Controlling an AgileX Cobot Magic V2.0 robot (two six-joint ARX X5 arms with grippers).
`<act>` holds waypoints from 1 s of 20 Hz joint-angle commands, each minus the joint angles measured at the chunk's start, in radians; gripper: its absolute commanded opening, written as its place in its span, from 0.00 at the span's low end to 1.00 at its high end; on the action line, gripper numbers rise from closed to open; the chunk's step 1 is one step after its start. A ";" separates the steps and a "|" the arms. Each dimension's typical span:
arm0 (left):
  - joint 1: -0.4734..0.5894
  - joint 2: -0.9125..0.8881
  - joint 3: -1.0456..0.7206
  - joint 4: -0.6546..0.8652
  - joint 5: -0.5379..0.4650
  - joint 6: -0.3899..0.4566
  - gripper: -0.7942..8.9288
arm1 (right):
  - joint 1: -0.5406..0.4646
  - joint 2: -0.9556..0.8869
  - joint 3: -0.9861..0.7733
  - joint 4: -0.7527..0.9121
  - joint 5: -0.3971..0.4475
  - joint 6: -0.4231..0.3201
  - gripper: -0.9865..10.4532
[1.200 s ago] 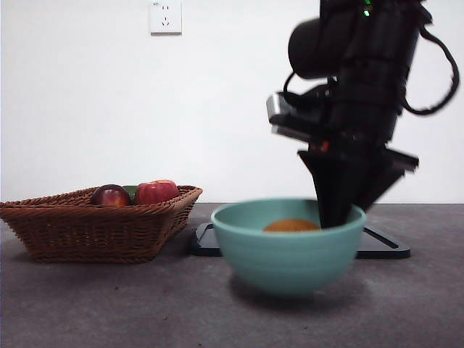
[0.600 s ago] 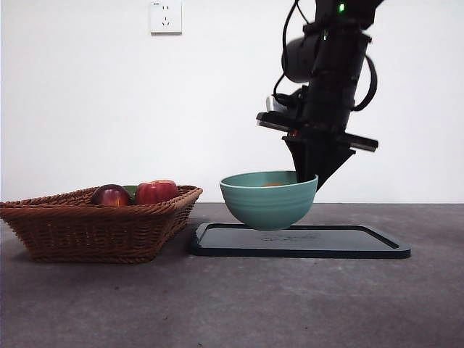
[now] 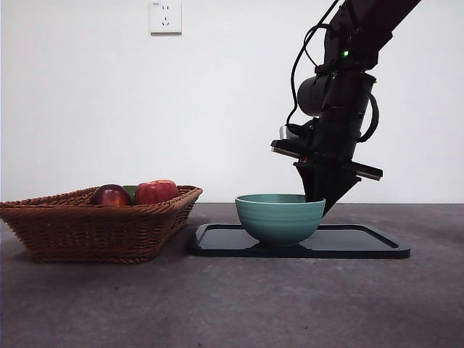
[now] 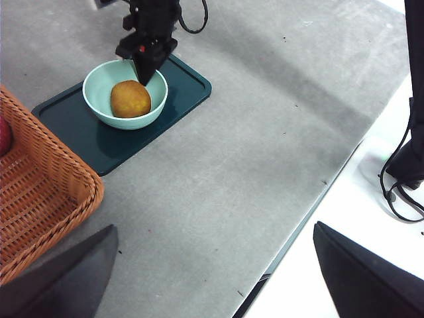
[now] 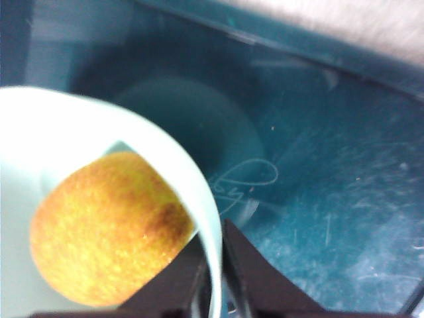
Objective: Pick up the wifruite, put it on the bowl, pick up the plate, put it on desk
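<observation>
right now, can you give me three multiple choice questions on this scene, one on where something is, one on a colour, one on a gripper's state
1. Where does the wifruite lie?
A. in the wicker basket
B. inside the bowl
C. bare on the desk

2. What colour is the bowl?
A. teal-green
B. white
C. red

3. How does the right gripper stand?
A. open and well clear of everything
B. shut on the red apple
C. shut on the bowl's rim

Answers:
1. B, the left wrist view shows the orange-brown fruit lying within the bowl's wall.
2. A, the front view shows a teal-green bowl over the dark tray.
3. C, in the right wrist view the two jaws pinch the bowl's thin rim, one inside and one outside.
</observation>
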 commanded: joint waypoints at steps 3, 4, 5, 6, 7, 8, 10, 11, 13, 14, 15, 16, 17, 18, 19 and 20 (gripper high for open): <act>-0.011 0.005 0.012 0.006 -0.003 -0.003 0.56 | -0.001 0.036 0.026 0.002 0.001 -0.021 0.09; -0.011 0.005 0.012 0.006 -0.003 -0.003 0.56 | -0.004 0.036 0.027 0.001 0.002 -0.018 0.11; -0.011 0.005 0.012 0.006 -0.003 -0.003 0.56 | -0.010 0.032 0.027 0.000 0.009 -0.018 0.21; -0.011 0.005 0.012 0.006 -0.003 -0.003 0.56 | -0.016 0.022 0.030 0.000 0.037 -0.018 0.30; -0.011 0.005 0.012 0.006 -0.003 -0.003 0.56 | -0.023 0.006 0.037 -0.006 0.076 -0.017 0.36; -0.011 0.005 0.012 0.005 -0.003 -0.003 0.56 | -0.031 -0.016 0.052 -0.030 0.114 -0.018 0.42; -0.011 0.005 0.012 0.006 -0.003 -0.003 0.56 | -0.045 -0.088 0.072 -0.099 0.172 -0.019 0.52; -0.011 0.005 0.012 0.008 -0.003 -0.003 0.56 | -0.049 -0.148 0.072 -0.116 0.185 -0.019 0.53; -0.011 0.006 0.012 0.010 -0.003 -0.003 0.56 | -0.048 -0.275 0.069 -0.148 0.203 -0.019 0.56; -0.011 0.006 0.012 0.018 -0.003 -0.003 0.56 | -0.045 -0.345 0.055 -0.166 0.235 -0.019 0.59; -0.011 0.006 0.012 0.037 -0.003 -0.002 0.56 | -0.044 -0.418 0.026 -0.182 0.244 -0.019 0.59; -0.011 0.006 0.012 0.064 -0.003 0.001 0.56 | -0.044 -0.499 -0.019 -0.188 0.244 -0.019 0.59; -0.011 0.006 0.012 0.087 -0.003 0.002 0.56 | -0.044 -0.585 -0.080 -0.187 0.244 -0.019 0.59; -0.011 0.006 0.012 0.105 -0.003 0.005 0.56 | -0.044 -0.661 -0.140 -0.185 0.243 -0.019 0.59; -0.011 0.006 0.012 0.120 -0.003 0.009 0.56 | -0.041 -0.735 -0.198 -0.184 0.241 -0.019 0.59; -0.011 0.006 0.012 0.130 -0.003 0.014 0.56 | -0.034 -0.797 -0.244 -0.184 0.238 -0.019 0.59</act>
